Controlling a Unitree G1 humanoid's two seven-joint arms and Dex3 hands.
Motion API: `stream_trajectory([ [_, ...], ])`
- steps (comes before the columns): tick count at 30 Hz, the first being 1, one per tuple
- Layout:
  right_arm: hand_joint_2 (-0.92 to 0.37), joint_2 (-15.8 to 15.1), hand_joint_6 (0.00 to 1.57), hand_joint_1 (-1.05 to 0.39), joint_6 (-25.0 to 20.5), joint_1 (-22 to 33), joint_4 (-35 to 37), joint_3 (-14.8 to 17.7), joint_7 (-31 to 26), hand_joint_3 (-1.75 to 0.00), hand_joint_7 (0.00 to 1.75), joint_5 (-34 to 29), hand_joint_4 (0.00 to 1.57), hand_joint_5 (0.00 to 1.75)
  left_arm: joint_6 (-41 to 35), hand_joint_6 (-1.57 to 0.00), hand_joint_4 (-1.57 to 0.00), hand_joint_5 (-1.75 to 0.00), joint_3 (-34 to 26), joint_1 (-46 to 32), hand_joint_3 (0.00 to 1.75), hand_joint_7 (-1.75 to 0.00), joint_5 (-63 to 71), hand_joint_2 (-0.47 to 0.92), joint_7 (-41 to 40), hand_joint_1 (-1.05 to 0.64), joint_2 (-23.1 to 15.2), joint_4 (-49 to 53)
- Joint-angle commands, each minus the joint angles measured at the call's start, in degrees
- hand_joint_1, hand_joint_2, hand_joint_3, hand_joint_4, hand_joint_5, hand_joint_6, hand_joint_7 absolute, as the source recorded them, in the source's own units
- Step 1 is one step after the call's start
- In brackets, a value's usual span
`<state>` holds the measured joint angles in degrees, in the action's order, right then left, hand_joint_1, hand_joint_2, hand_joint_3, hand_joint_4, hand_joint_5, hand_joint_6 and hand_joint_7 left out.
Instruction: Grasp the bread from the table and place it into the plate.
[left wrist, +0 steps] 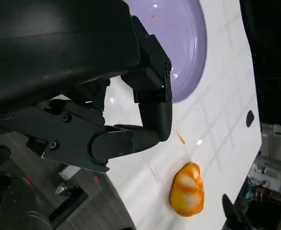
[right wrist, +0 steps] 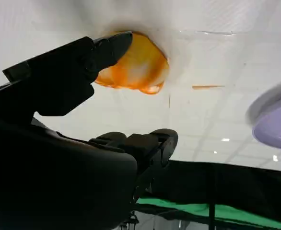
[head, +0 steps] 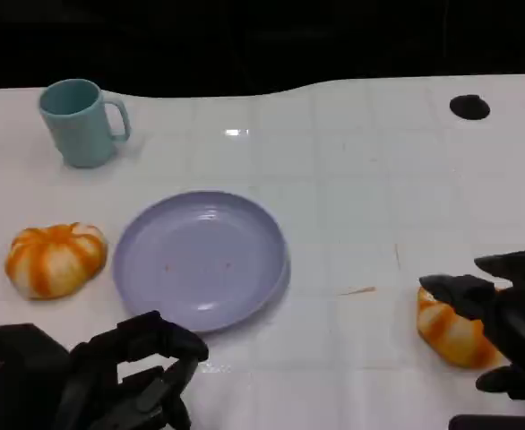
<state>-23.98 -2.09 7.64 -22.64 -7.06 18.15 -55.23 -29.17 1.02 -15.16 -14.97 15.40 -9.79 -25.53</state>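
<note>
Looking down at the white tiled table, we see our right hand at the near right edge, its black fingers spread around an orange-and-white glazed bread roll that lies on the table there. One finger reaches over the roll's top and the others sit on its outer side; from the right wrist view a fingertip hovers over the roll, and the hand does not yet grip it. The roll rests on the table, well apart from the round lavender plastic plate, which lies near the table's middle with nothing in it.

Our left hand sits low at the near left, just in front of the plate's near rim, fingers closed together, holding nothing. Its wrist view shows the plate beyond the fingers.

A second orange-and-white bread roll lies just left of the plate. A teal plastic mug stands upright at the far left, and a small black round spot marks the far right.
</note>
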Motion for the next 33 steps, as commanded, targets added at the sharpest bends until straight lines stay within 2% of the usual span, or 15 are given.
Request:
stream_trajectory([
  [1,-0.73,-1.5,0.38,-0.33,-0.4,-3.0,5.0,-0.9,0.0,-0.01,0.01,0.6,0.07,0.39,-0.4,-0.62,-0.66,-1.75,-0.3,-0.2,0.58,-1.33,-0.4,0.87,-0.4,-0.34,0.0,-0.6],
  [16,-0.77,-2.5,0.39,-0.37,-0.4,-10.9,19.4,-5.5,-2.2,-0.01,0.00,1.2,0.12,0.30,-0.7,-0.63,-0.66,-1.75,-0.1,-0.4,0.59,-1.33,0.0,0.87,-0.6,-0.35,0.3,-1.0],
  [26,-0.80,-1.4,0.39,-0.35,-0.9,-14.9,26.5,-7.2,-3.4,-0.01,0.00,5.2,0.15,0.26,-0.3,-0.62,-0.67,-1.75,0.2,-0.4,0.59,-1.34,0.4,0.86,-0.5,-0.36,0.0,-1.1],
  [29,-0.83,-0.8,0.41,-0.35,-1.5,-16.7,29.0,-7.2,-2.5,-0.02,0.01,8.0,0.18,0.25,-0.4,-0.61,-0.67,-1.75,0.0,-0.6,0.59,-1.34,0.2,0.86,-0.5,-0.36,0.1,-1.4],
  [33,-0.87,-0.3,0.54,-0.34,-1.5,-18.8,32.5,-6.9,-3.6,-0.01,0.04,11.5,0.34,0.22,-0.7,-0.61,-0.66,-1.75,0.0,-0.6,0.59,-1.33,0.3,0.86,-0.6,-0.36,0.0,-1.6],
])
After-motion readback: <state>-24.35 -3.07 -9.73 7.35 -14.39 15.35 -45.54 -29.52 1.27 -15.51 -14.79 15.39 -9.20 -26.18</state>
